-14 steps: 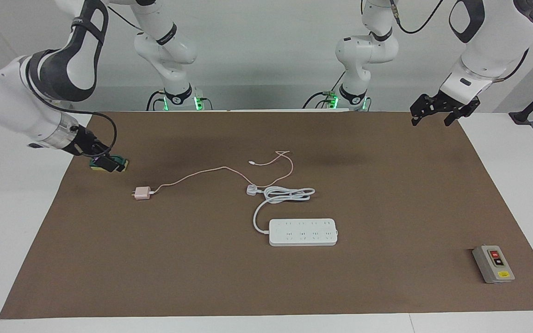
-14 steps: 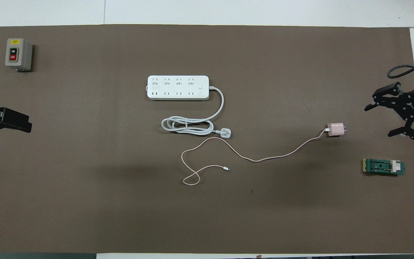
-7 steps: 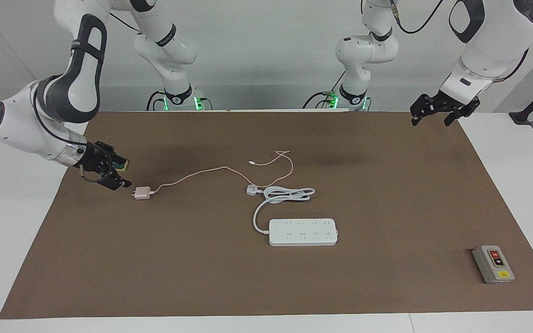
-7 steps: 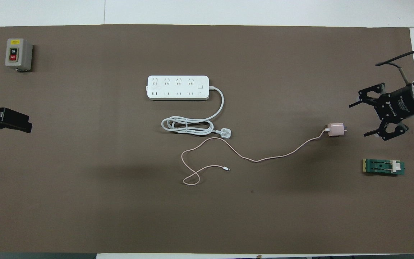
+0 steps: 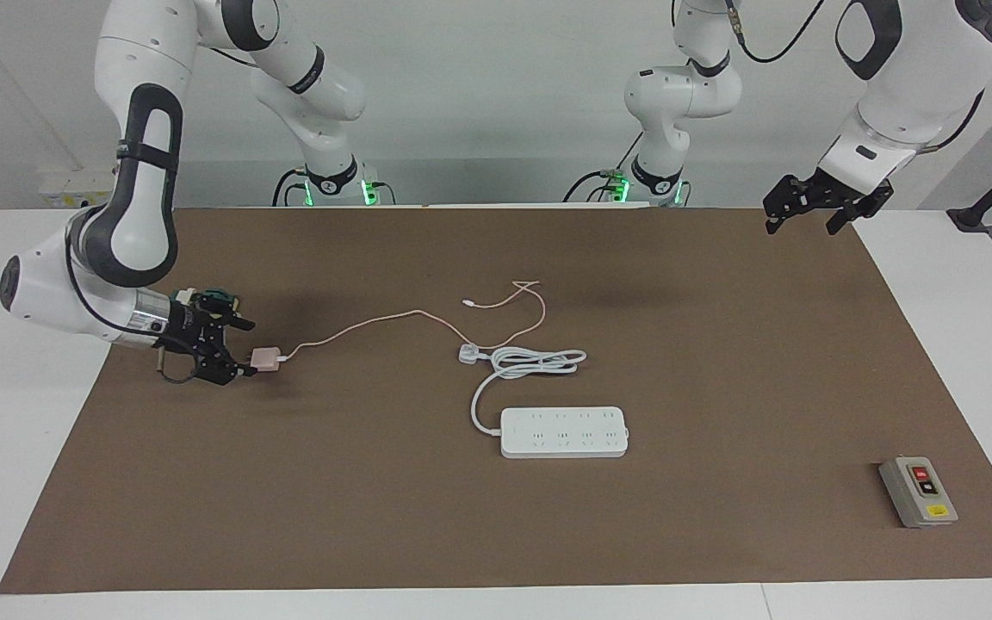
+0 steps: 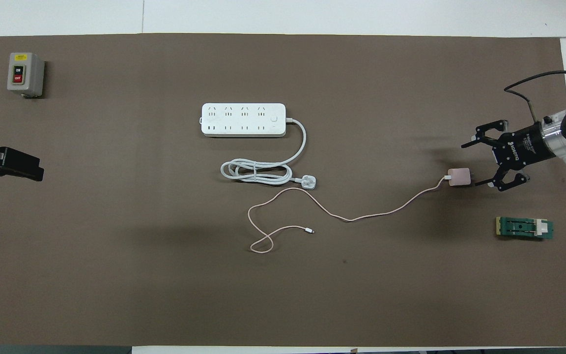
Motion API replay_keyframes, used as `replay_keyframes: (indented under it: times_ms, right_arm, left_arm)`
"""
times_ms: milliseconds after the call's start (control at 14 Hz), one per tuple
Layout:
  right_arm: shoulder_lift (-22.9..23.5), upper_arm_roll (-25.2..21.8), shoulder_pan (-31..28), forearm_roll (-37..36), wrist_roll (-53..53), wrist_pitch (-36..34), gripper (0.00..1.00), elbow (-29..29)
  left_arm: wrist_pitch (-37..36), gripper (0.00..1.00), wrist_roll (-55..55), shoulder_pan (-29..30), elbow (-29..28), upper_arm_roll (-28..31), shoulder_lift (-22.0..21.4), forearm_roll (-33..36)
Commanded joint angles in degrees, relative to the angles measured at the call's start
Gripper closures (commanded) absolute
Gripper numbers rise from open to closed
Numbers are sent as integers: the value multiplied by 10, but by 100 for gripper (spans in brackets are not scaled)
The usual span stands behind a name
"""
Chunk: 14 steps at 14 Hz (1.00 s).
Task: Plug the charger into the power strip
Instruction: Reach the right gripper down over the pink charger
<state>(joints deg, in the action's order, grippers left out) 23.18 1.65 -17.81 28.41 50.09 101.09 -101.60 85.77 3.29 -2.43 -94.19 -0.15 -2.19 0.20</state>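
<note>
Right hand [image 5: 246,347], fingers spread, has moved in beside charger [image 5: 265,359]; left hand [image 5: 801,216] open, unmoved

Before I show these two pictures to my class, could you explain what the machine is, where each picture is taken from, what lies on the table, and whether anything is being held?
These are two robot arms at a table covered with a brown mat. One picture faces the robots from across the table; the other looks down from above their end.

On the mat lie a white power strip with its coiled cord, a small pink charger with a long thin cable, a grey switch box and a small green part.

The right hand is low beside the charger, fingers open, not yet gripping. The left hand waits, open, over the mat's edge. Nothing is held, and the charger is not yet plugged in.
</note>
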Motion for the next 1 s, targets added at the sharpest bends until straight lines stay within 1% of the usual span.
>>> replay_keyframes:
  times_ms: [0, 356, 427, 499, 641, 926]
  right_arm:
    - [10, 6, -6, 15, -10, 31, 0, -17]
    - [11, 6, -6, 16, -18, 33, 0, -37]
    - [9, 6, -14, 16, -21, 32, 0, -40]
    - [7, 5, -15, 16, -36, 35, 0, -46]
    - [6, 5, -14, 16, -52, 69, 0, -58]
    - [5, 5, -15, 16, -65, 88, 0, -76]
  left_arm:
    - [7, 0, 2, 8, -15, -4, -15, 2]
    - [7, 0, 2, 8, -16, -4, -15, 2]
    - [8, 0, 2, 8, -15, -4, -15, 2]
    - [7, 0, 2, 8, -15, -4, -15, 2]
    - [12, 0, 4, 8, -14, -3, -15, 2]
    - [21, 0, 8, 8, -17, -2, -15, 1]
